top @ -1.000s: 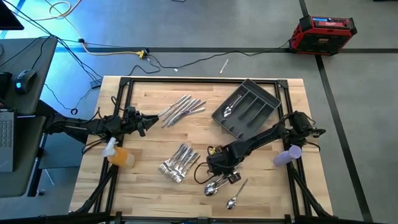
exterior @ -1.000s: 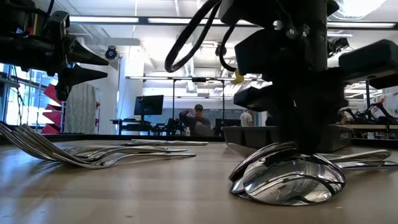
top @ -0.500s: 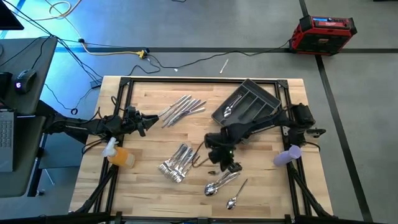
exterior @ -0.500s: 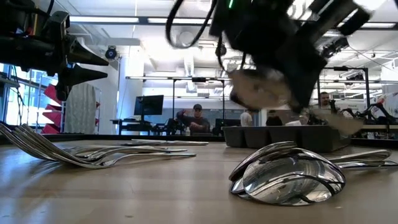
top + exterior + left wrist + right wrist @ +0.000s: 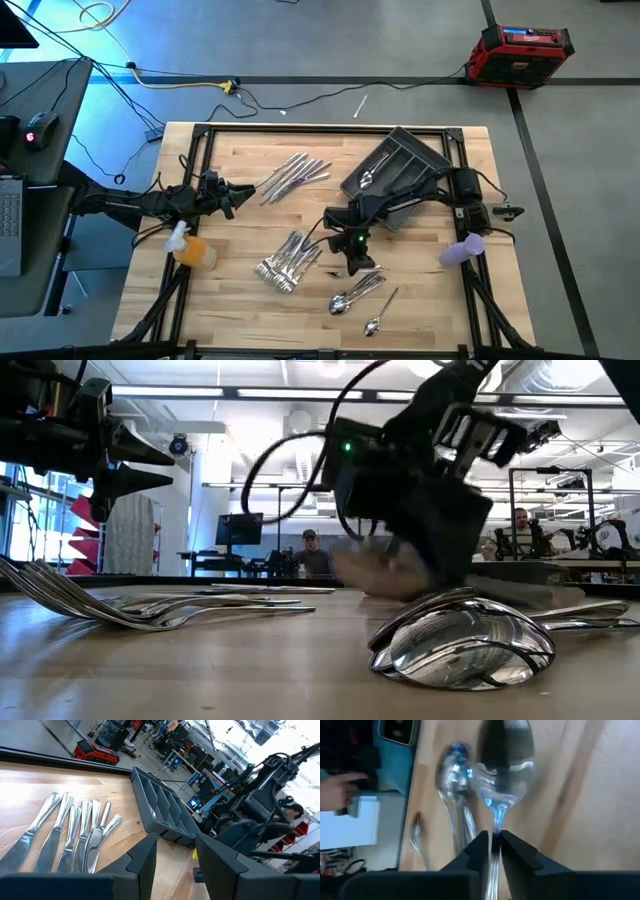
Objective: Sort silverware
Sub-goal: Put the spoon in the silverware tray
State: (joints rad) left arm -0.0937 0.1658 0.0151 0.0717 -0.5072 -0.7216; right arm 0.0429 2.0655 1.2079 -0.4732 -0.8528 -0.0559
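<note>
**Right hand gripping a spoon above the spoon pile**

Going left to right for you:

- Left hand (image 5: pixel 232 195) hangs over the bench (image 5: pixel 230 290) at its left side, just off the knife blades. In your left wrist view its fingers (image 5: pixel 142 865) stand apart with nothing between them: open, idle.
- Orange thing (image 5: pixel 193 252) sits on the bench at the left edge, below the left arm. Can't tell what it is.
- Knives (image 5: pixel 292 175) lie fanned in a row, upper middle of the bench, between the left hand and the tray. Left wrist view shows them side by side (image 5: pixel 75 835).
- Forks (image 5: pixel 287 260) are bundled lower middle, below the knives. In the low view they're stacked with tines curving up (image 5: pixel 70 600).
- Right hand (image 5: pixel 357 258) is mid-bench, between the fork bundle and the tray, just above the spoon pile. Your right wrist view shows its fingers (image 5: pixel 477 852) pinched on the handle of one spoon (image 5: pixel 505 755), bowl pointing away from the hand.
- Loose spoons (image 5: pixel 352 292) lie lower right of centre, under that hand; a single spoon (image 5: pixel 378 316) sits just beside them, nearer the front edge. The low view has the pile close up (image 5: pixel 465 640).
- Grey tray (image 5: pixel 425 160) sits upper right, skewed to the bench edges. One spoon-like piece (image 5: pixel 368 176) is in a compartment at its near end.
- Purple thing (image 5: pixel 462 250) is at the right edge, by the right arm.
</note>
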